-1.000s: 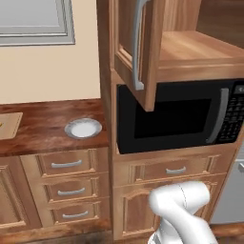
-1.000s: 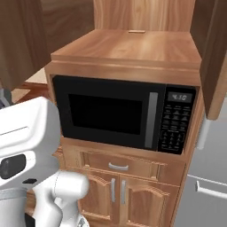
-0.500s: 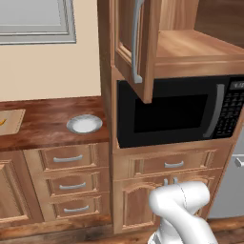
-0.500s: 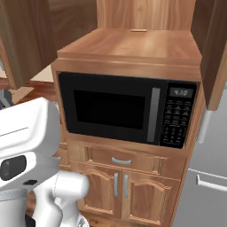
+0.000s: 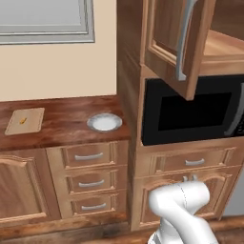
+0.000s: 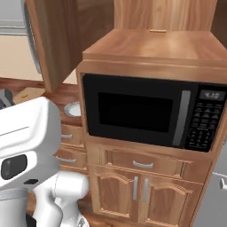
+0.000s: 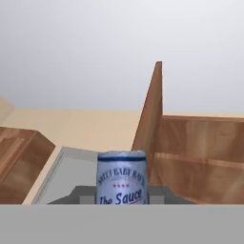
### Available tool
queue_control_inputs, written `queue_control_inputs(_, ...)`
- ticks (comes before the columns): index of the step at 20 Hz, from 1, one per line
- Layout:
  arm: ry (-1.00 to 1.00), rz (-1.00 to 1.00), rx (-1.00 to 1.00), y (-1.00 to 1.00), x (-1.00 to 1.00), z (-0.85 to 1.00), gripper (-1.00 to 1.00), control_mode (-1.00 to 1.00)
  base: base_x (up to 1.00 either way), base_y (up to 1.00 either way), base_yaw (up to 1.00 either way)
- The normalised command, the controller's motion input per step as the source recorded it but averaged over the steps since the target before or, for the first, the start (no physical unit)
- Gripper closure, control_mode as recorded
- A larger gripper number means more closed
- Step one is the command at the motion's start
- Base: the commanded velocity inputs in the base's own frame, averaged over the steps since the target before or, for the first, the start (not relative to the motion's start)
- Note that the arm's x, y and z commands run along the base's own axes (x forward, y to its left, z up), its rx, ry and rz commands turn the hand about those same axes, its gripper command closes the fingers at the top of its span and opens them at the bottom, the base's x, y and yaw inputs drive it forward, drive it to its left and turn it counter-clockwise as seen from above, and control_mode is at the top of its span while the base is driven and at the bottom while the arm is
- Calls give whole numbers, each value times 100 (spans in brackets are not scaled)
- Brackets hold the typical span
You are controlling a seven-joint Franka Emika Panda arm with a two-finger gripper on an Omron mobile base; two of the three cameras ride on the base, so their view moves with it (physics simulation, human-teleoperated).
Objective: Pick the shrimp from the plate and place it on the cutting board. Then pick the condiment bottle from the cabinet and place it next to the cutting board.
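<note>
In the hand view, my gripper (image 7: 121, 196) is shut on the condiment bottle (image 7: 121, 178), whose blue-grey top and white "The Sauce" label rise between the fingers. The bottle is held up in the air, clear of the cabinet (image 5: 177, 42), whose door stands open above the microwave. On the counter to the left lies the cutting board (image 5: 25, 121) with the tiny orange shrimp (image 5: 21, 121) on it. The plate (image 5: 104, 122) sits to the right of the board with nothing showing on it.
A black microwave (image 5: 190, 112) fills the tall unit under the open cabinet (image 6: 48, 40). Drawer units with short silver handles (image 5: 88, 156) run under the counter. A window frame (image 5: 45, 21) is on the wall above the counter.
Both base views have shifted: the base has driven left, bringing the cutting board further into view. The bottle stays in the grip.
</note>
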Motion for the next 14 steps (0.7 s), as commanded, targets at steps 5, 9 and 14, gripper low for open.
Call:
queue_control_inputs(5, 0, 0, 0, 0, 0, 0, 100, 100, -15, 55, 0)
queue_control_inputs(9, 0, 0, 0, 0, 0, 0, 100, 100, -19, 55, 0)
queue_control_inputs(14, 0, 0, 0, 0, 0, 0, 100, 100, -22, 56, 0)
